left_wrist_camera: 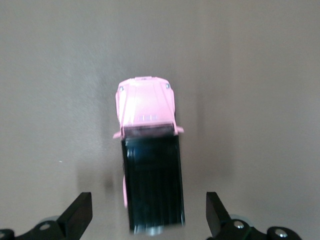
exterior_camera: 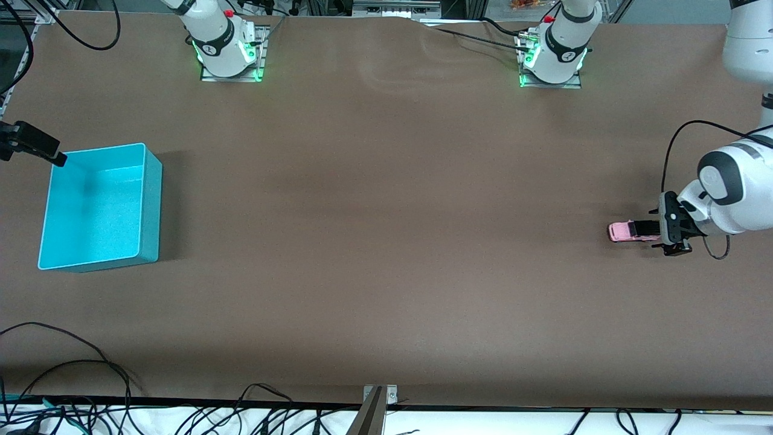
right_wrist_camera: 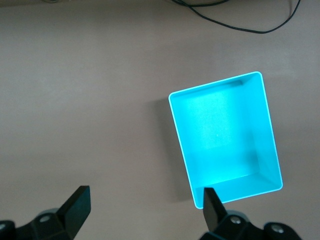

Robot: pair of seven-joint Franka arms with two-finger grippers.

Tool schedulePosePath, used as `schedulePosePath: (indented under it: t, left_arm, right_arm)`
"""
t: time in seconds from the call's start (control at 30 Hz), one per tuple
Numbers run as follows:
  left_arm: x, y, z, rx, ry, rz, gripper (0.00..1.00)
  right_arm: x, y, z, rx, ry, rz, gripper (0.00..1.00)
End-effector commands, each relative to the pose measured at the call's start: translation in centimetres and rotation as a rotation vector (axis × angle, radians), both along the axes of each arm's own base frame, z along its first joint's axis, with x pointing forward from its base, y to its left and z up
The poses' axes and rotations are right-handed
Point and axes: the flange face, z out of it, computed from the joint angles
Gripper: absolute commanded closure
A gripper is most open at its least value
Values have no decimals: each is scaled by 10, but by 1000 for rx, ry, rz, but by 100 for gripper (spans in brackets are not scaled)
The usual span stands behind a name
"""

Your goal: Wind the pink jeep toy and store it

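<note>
A turquoise bin sits under the spread right gripper, while the left gripper, spread, straddles the black-roofed pink jeep toy.

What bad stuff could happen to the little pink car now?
The left gripper is open around the back of the pink car, not holding it. A wound car might roll off across the table. An open finger could also bump it crooked as the arm lifts. The blue bin sits way down at the right arm's end, under the open right gripper, so a long carry could drop the car.
</note>
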Motion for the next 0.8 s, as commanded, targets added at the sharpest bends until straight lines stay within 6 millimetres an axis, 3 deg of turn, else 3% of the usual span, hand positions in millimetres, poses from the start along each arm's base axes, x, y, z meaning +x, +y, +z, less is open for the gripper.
schedulePosePath:
  t: [0.0, 0.2, 0.53, 0.77]
  left_arm:
    - [6, -4, 39, -4, 24, -19, 0]
    - [8, -7, 83, 19, -10, -3, 0]
    - [23, -56, 179, 56, -168, -18, 0]
    - [20, -60, 216, 77, -215, 213, 0]
  right_arm:
    - [-2, -3, 8, -10, -2, -4, 0]
    - [-3, -4, 9, -10, -5, -6, 0]
    - [-3, -4, 9, -11, -6, -7, 0]
    - [-3, -3, 9, -10, -6, -6, 0]
